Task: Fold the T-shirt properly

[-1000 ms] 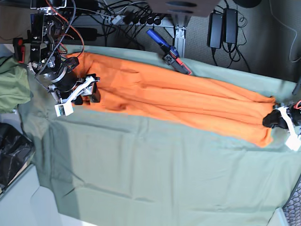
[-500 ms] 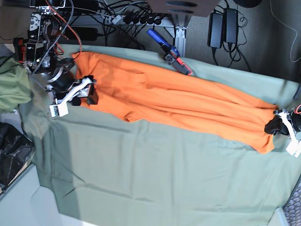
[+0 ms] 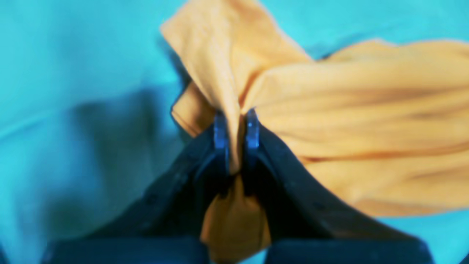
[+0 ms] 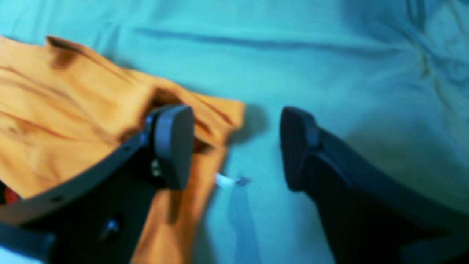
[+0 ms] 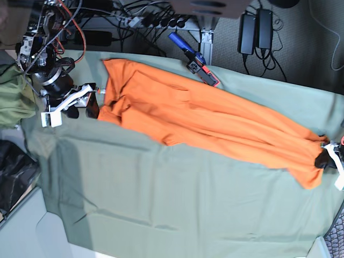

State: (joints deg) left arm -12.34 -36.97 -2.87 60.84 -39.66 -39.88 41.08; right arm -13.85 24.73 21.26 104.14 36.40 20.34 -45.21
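The orange T-shirt lies stretched in a long diagonal band from the back left to the right edge of the table. My left gripper is at its right end. In the left wrist view the left gripper is shut on a bunched fold of the T-shirt. My right gripper stands open beside the shirt's left end. In the right wrist view the right gripper has one finger over the T-shirt's edge and the other over bare cloth, gripping nothing. A small white tag shows between the fingers.
A sage-green cloth covers the table. An olive-green garment lies at the left edge, with a black bag below it. A blue and red tool rests at the back edge. Power bricks and cables sit behind.
My left gripper has drawn the shirt's end further right, dragging the whole shirt rightward and stretching it. My right arm has risen a little, as the shirt's left end slid away to the right beneath it.
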